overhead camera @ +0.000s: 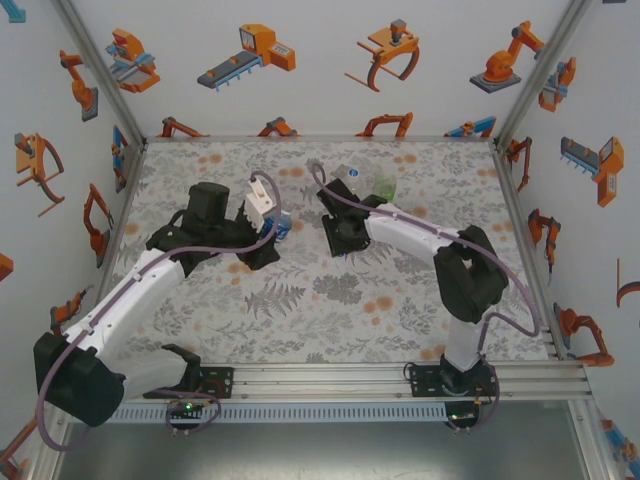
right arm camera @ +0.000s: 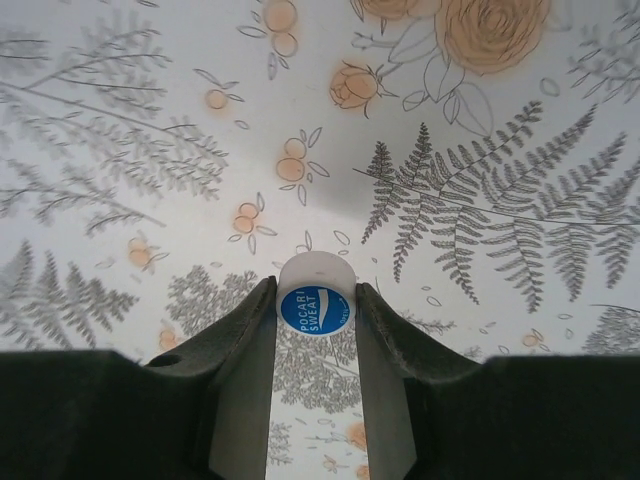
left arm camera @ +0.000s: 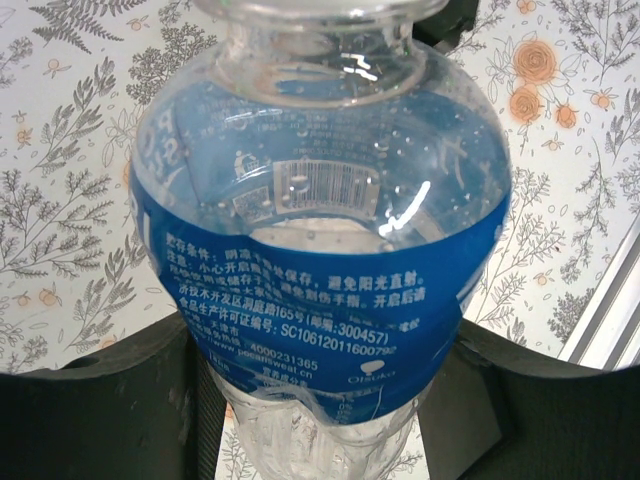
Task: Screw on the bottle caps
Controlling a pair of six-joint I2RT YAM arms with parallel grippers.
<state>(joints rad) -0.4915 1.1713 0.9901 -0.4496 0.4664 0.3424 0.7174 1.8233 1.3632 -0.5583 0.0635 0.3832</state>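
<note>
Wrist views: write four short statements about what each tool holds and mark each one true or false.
1. The right tool grips a white cap with a round blue logo. True.
2. The left tool is closed on a green-tinted bottle. False: it holds the blue-labelled bottle.
3. The cap sits screwed onto a bottle neck. False: it is pinched between the right tool's fingers, over bare tablecloth.
4. The tablecloth is printed with ferns and orange flowers. True.
</note>
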